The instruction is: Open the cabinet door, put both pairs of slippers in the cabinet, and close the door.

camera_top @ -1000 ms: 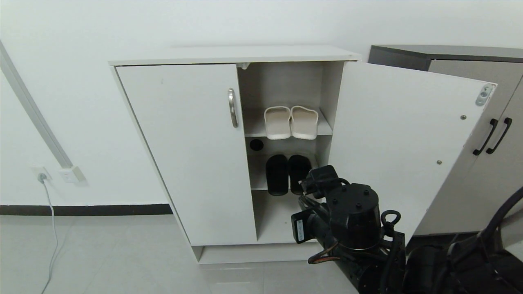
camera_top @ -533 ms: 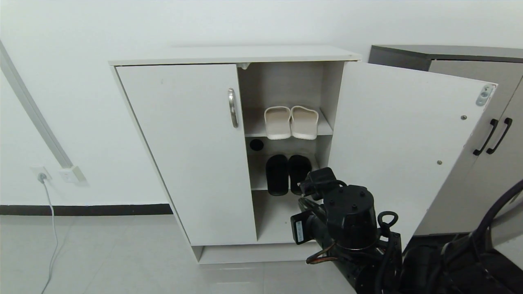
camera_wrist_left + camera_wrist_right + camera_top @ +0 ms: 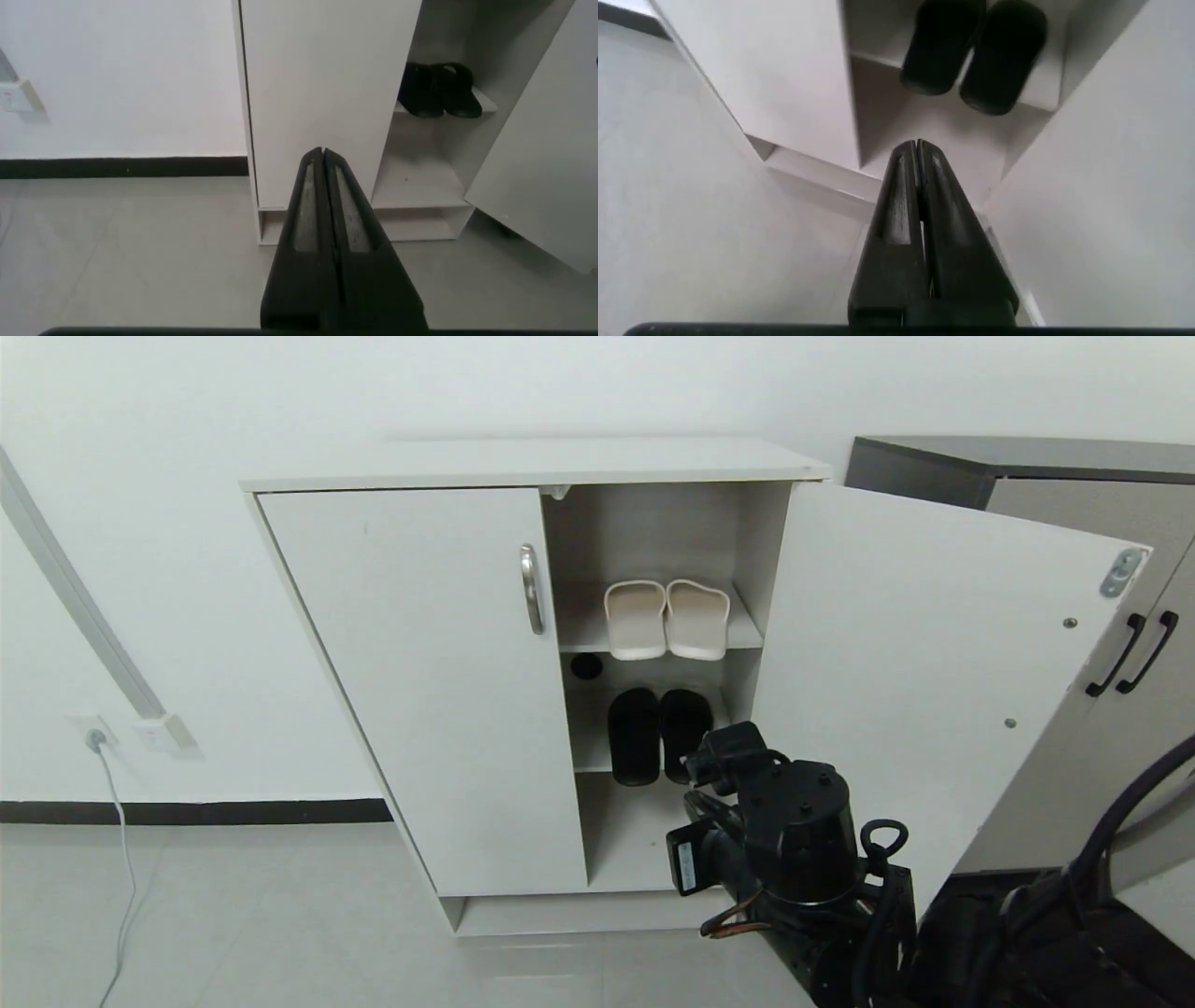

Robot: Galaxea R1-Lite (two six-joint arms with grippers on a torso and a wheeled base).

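Head: white two-door cabinet (image 3: 420, 691), right door (image 3: 915, 681) swung wide, beige foam slippers (image 3: 666, 619) on upper shelf, black slippers (image 3: 658, 735) one shelf below, both pairs lengthwise front-to-back; left wrist: left gripper (image 3: 322, 151) pinched together, empty; right wrist: right gripper (image 3: 917, 145) same.

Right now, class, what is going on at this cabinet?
The white cabinet has its right door standing open. The white slippers sit on the upper shelf and the black slippers on the shelf below. The robot's right tool, shut and empty, hovers before the opening; the left tool is shut too. Only closing the door remains.
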